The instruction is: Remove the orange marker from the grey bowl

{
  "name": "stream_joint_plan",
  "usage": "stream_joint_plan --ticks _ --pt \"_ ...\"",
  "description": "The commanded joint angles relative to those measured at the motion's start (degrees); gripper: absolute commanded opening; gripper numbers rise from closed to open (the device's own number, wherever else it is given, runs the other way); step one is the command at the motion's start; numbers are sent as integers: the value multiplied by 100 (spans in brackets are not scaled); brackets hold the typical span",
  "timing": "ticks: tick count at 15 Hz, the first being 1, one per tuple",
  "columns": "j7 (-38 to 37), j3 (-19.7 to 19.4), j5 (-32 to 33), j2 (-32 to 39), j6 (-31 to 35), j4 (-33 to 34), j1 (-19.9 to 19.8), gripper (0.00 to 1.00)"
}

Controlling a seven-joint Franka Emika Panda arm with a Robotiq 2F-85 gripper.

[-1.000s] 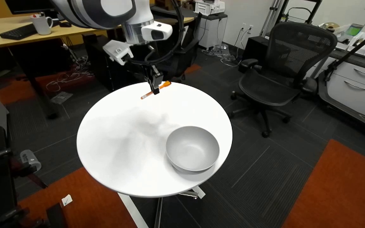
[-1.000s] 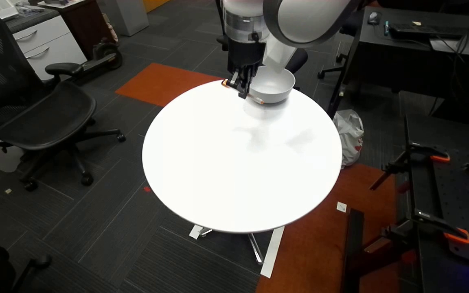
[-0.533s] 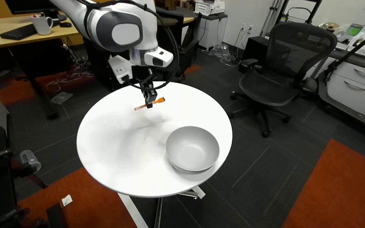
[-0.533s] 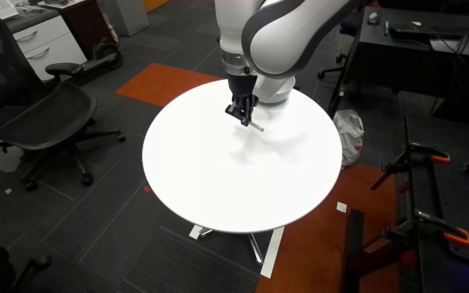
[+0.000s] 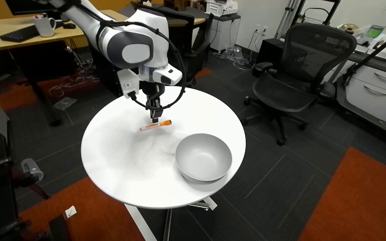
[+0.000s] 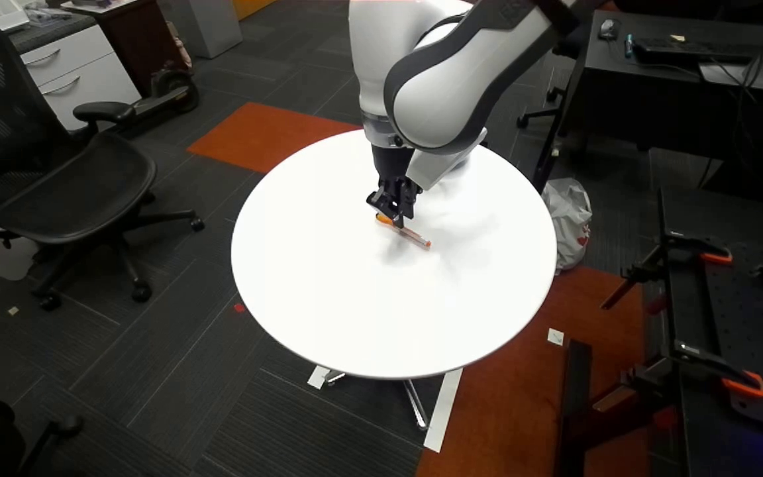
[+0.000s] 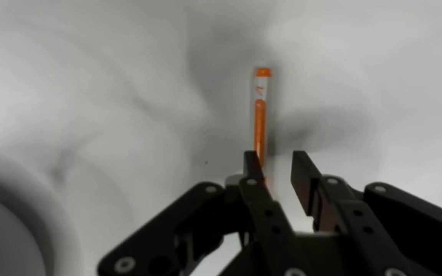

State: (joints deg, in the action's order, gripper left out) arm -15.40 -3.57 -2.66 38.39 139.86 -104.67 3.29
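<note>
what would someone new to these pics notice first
Likely the arm, big and white, reaching over the round table. Next, the marker, bright orange against all that white, just below the open gripper. In an exterior view, the bowl sits near the table's edge.

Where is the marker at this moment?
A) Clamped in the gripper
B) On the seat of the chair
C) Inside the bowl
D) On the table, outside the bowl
D: in an exterior view the marker lies on the table, apart from the bowl, and the wrist view shows the gripper open.
</note>
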Motion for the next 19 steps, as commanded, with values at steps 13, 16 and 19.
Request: stream_joint_plan --ticks 13,16,19 --pt "-307 -388 715 -1760 965 -1825 185 100" --pt "-307 -337 690 -1566 830 -1585 123 100" --pt "-299 -348 714 -1688 864 -1727 92 100"
